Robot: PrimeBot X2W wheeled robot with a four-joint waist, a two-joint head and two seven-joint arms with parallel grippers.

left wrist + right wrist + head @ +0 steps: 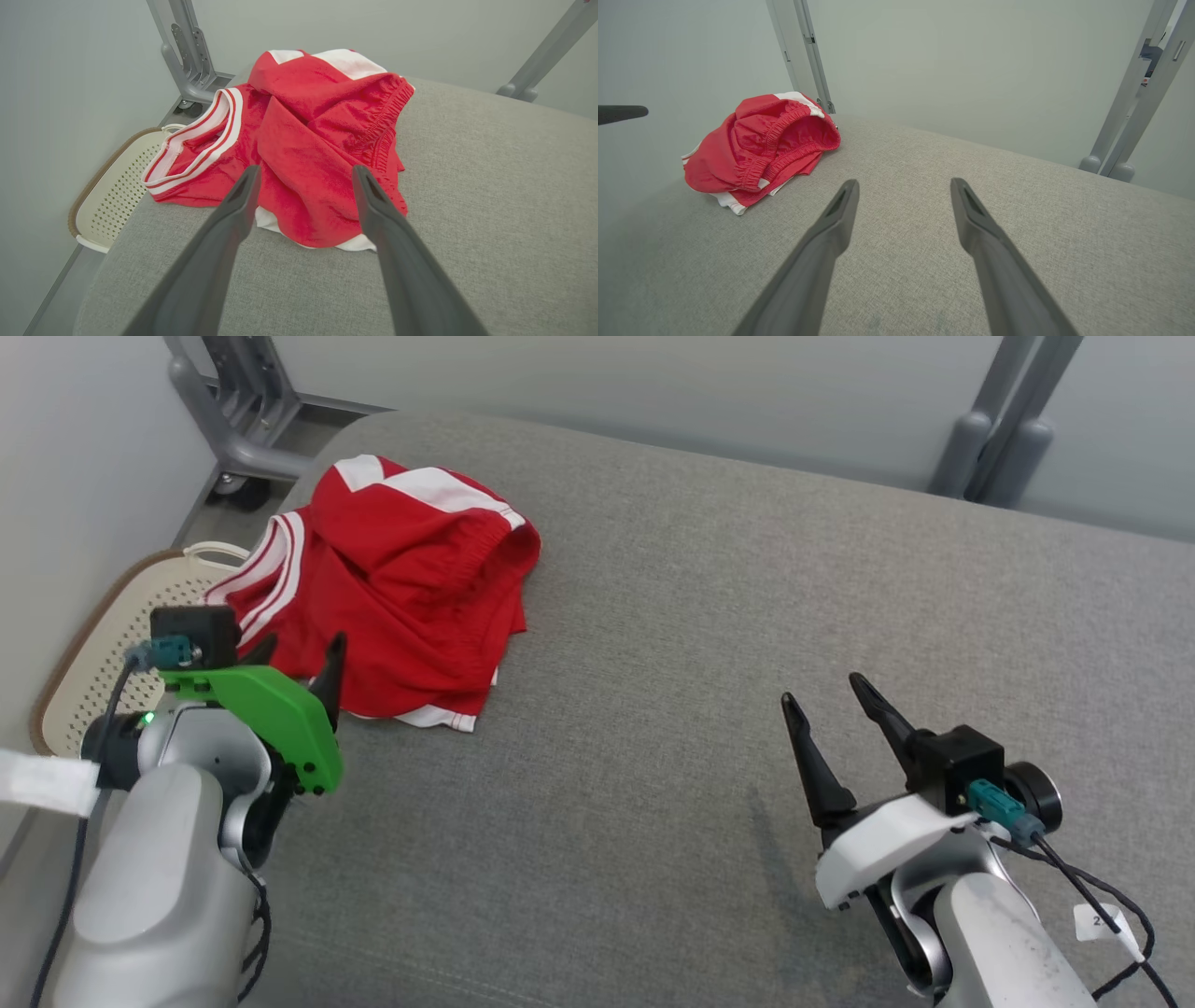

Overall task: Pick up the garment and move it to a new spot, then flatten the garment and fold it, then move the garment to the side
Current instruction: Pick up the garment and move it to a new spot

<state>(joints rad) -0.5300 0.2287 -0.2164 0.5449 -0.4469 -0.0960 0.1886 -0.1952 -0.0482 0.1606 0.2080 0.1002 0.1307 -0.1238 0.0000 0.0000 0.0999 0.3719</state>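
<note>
1. The fabric-covered table [700, 616] has a rounded corner in the upper left of the head view, and your work sits right next to it. If you shove instead of lifting, I'd bet stuff slides over that edge.
2. The garment [401, 579] (red shorts, white stripes) is a crumpled heap in the upper left, with the striped part right at the table's left edge. Pinch just one loose layer and it'll probably trail and drag. Grab a thick bunch and flattening gets messy.
3. The perforated basket [103, 644] sits lower down at the left edge of the frame, beside the table. If the garment slips off, it likely lands in there or beside it.
4. Your left end effector [299, 658] is spread wide and empty, just at the near edge of the heap. Come down too shallow and you may nip the table cover instead.
5. Your right end effector [822, 691], lower right, is also wide open, holding nothing, and well apart from the garment. If it reaches across, it risks bumping the left arm.
</note>
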